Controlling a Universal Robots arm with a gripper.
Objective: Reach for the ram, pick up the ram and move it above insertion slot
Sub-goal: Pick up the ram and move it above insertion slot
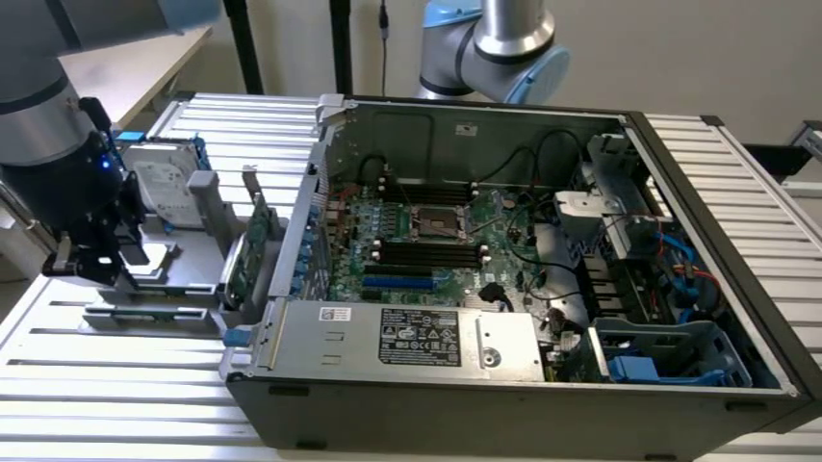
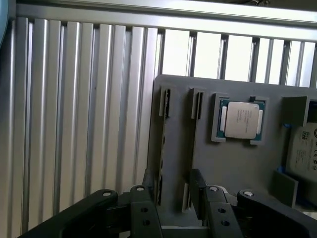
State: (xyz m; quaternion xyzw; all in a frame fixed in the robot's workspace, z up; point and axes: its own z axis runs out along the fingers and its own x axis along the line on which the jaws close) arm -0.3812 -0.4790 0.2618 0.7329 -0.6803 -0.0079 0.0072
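Gripper is low over the gray tray, jaws wide apart with nothing clamped in them. Ram stands on its long edge in a holder along the tray's edge, the one next to the slatted table. Its near end sits in the gap between the two fingers, closer to one of them, and I can't tell if it's touching.

CPU is in its own pocket further in on the tray, with faint print on the lid that's unreadable. Hard drive toward the opposite edge has a white label, can't read that either.

Open PC case sits beside the tray on the table. The power supply at its front edge wears a black-and-white label plus a small white sticker, text too small to make out.
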